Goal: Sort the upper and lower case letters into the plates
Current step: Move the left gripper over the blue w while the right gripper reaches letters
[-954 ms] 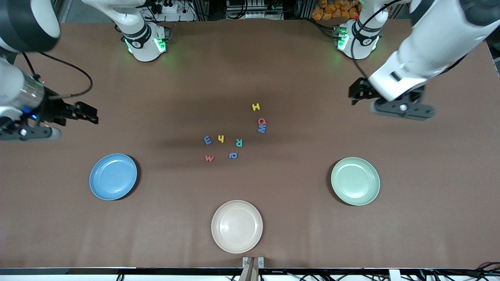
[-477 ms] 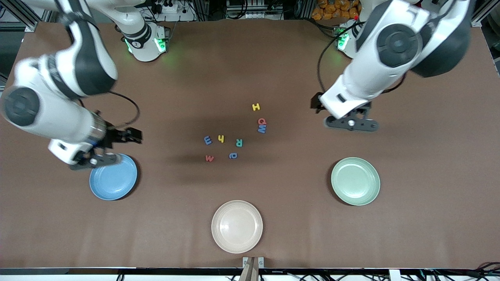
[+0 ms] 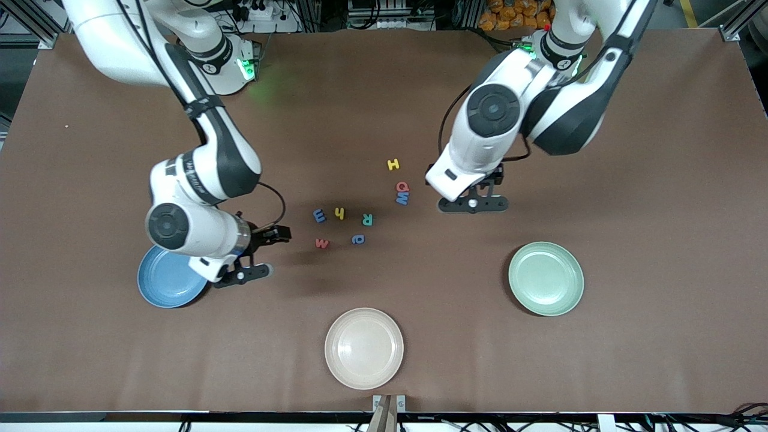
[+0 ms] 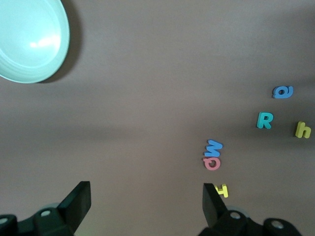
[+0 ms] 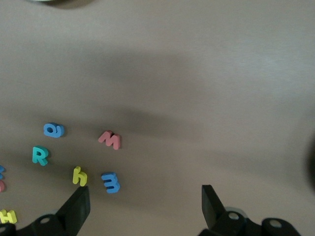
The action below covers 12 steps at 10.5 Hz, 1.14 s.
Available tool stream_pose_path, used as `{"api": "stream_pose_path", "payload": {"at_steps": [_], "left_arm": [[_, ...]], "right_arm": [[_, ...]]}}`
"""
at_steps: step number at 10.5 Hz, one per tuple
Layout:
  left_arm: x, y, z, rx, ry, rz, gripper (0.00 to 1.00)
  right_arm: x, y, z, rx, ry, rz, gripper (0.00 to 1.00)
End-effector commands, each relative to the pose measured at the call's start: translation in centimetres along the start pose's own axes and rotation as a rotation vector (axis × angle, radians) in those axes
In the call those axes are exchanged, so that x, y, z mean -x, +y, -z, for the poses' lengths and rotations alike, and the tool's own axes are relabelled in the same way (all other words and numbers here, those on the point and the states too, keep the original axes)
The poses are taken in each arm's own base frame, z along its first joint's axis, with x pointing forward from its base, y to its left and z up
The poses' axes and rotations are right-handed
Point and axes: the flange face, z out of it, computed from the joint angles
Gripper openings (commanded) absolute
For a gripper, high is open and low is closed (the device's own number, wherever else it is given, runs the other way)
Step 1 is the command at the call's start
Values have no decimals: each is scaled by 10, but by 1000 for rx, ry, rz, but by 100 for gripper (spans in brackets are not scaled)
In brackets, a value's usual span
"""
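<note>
Eight foam letters lie loose on the table (image 3: 630,360), mid-table, between the two arms. A yellow H (image 3: 393,164) lies farthest from the front camera; a red Q (image 3: 402,187) and blue W (image 3: 402,198) are touching just nearer. A blue E (image 3: 319,215), yellow h (image 3: 339,213) and teal R (image 3: 367,219) form a row; a red m (image 3: 322,243) and blue a (image 3: 358,239) lie nearest the camera.

The blue plate (image 3: 162,285) sits toward the right arm's end, the green plate (image 3: 546,278) toward the left arm's end; no letters are seen in either. A beige plate (image 3: 363,348) lies nearest the camera.

The left gripper (image 4: 146,205) is held wide open, empty, over bare table beside Q and W. The right gripper (image 5: 146,206) is held wide open, empty, over bare table between the blue plate and m.
</note>
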Motion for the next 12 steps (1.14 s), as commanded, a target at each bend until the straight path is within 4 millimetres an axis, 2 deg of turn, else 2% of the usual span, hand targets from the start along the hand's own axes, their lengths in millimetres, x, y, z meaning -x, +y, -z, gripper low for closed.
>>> {"api": "stream_pose_path", "payload": {"at_steps": [1,2,3,4,5,6,8,10,12], "left_arm": [[7,27,-28,-10,16,49,100],[6,32,-39,-27,23,44,100],[13,46,-53,-31,23,35,100],[14,52,-70,-20,34,56,100],[18,54,-89,-1,56,56,100],[23,53,-111,13,63,49,100],[36,56,-147,46,73,30,100],[46,65,-174,96,104,15,100],[57,77,-196,52,134,-31,100]], "right_arm": [[-9,-26,-24,58,27,64,100],[-11,-38,-37,114,44,114,100],[-9,-47,-50,148,64,156,100],[-4,-64,-64,169,81,205,100],[-2,-82,-73,205,104,264,100],[-3,-88,-84,238,107,303,100],[-4,-87,-97,242,100,356,100],[-4,-86,-111,238,89,381,100],[1,-86,-130,230,87,382,100]]}}
